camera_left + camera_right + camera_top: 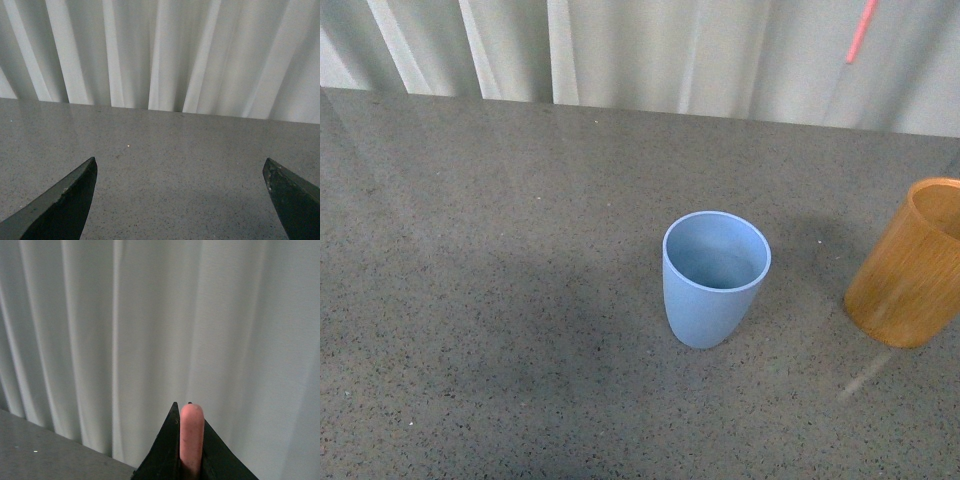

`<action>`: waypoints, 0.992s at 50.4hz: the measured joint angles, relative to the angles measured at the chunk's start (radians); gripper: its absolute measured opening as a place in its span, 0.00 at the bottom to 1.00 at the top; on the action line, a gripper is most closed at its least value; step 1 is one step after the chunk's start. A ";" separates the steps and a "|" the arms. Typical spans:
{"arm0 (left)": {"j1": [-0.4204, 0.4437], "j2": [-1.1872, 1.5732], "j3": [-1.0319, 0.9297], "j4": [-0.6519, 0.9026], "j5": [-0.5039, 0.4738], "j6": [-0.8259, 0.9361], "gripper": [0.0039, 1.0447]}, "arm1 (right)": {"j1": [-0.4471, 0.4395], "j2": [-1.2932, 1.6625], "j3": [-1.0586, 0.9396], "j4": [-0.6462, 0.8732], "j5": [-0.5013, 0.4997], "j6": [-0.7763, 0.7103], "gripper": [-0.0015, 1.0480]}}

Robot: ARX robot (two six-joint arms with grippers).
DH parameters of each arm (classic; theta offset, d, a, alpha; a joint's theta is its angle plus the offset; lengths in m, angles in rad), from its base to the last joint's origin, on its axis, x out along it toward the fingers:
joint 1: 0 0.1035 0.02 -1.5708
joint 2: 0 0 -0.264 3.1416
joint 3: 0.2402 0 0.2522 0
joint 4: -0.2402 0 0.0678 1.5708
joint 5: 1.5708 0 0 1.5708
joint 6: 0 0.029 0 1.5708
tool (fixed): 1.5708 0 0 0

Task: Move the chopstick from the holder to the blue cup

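The light blue cup stands upright and empty at the middle of the grey table. The orange-brown wooden holder stands at the right edge, partly cut off. A salmon-pink chopstick shows at the top right, high above the holder, tilted; its upper part is out of frame. In the right wrist view my right gripper is shut on the chopstick, whose rounded end stands between the dark fingers. My left gripper is open and empty over bare table; neither arm shows in the front view.
A white pleated curtain hangs behind the table's far edge. The speckled grey tabletop stretches left of the cup.
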State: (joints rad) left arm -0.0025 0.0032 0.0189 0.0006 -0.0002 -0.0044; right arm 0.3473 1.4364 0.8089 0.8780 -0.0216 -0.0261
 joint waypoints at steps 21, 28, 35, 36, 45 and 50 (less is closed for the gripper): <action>0.000 0.000 0.000 0.000 0.000 0.000 0.94 | 0.128 0.119 -0.122 0.129 -0.009 0.060 0.01; 0.000 0.000 0.000 0.000 0.000 0.000 0.94 | 0.141 0.158 -0.135 0.164 -0.014 0.062 0.01; 0.000 0.000 0.000 0.000 0.000 0.000 0.94 | 0.154 0.189 -0.137 0.179 -0.014 0.066 0.01; 0.000 0.000 0.000 0.000 0.000 0.000 0.94 | 0.155 0.192 -0.137 0.179 -0.014 0.066 0.01; 0.000 0.000 0.000 0.000 0.000 0.000 0.94 | 0.173 0.245 -0.137 0.209 -0.012 0.068 0.01; 0.000 0.000 0.000 0.000 0.000 0.000 0.94 | 0.180 0.281 -0.139 0.238 -0.010 0.068 0.01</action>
State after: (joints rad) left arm -0.0025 0.0032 0.0189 0.0006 -0.0002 -0.0044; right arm 0.5274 1.7172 0.6697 1.1156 -0.0315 0.0414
